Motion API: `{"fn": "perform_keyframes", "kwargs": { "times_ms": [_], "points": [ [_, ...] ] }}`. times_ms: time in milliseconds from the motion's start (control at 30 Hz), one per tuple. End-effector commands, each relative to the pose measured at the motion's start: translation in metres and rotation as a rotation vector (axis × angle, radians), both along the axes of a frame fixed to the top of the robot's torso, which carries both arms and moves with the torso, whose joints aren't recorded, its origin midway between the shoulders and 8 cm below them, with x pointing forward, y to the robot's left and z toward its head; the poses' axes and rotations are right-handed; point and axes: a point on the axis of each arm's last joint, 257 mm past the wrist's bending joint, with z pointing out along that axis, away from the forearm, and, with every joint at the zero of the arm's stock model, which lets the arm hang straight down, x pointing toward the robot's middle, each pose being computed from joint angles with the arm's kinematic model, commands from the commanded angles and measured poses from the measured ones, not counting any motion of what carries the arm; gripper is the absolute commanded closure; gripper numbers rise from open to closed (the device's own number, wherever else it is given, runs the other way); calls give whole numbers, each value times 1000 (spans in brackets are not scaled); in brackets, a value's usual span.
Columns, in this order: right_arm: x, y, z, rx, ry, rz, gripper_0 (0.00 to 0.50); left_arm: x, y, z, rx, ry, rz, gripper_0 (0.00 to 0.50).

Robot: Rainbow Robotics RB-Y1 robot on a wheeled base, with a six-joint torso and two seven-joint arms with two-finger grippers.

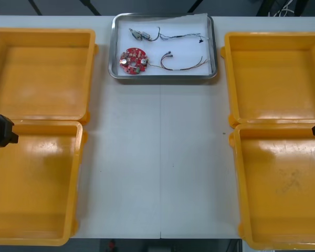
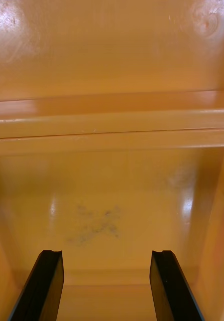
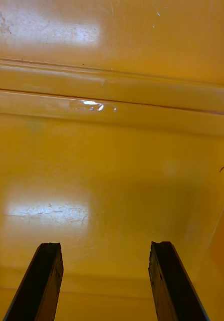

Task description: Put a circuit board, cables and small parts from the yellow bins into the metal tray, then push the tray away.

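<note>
Fingers of the left gripper (image 3: pixel 106 247) and right gripper (image 2: pixel 107 253), spread wide and holding nothing, above the near yellow bins (image 1: pixel 34 184).
Both grippers hang at the table's 9 and 3 o'clock edges, probably because all four bins look emptied. The metal tray (image 1: pixel 163 76) sits at 12 o'clock by the far edge. Its white inside holds a round red circuit board (image 1: pixel 133 60), thin cables (image 1: pixel 184 64) and small metal parts (image 1: pixel 138 35).
</note>
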Motion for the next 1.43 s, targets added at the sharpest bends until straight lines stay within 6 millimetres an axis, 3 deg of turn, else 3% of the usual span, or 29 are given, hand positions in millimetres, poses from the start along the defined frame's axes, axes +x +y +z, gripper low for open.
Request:
{"fn": "perform_keyframes", "kwargs": {
  "times_ms": [33, 1433],
  "points": [
    [-1, -12, 15, -25, -31, -35, 0, 0, -6, 0, 27, -8, -84, 0],
    [-1, -12, 15, -25, -31, -35, 0, 0, -6, 0, 27, -8, -84, 0]
  ]
}}
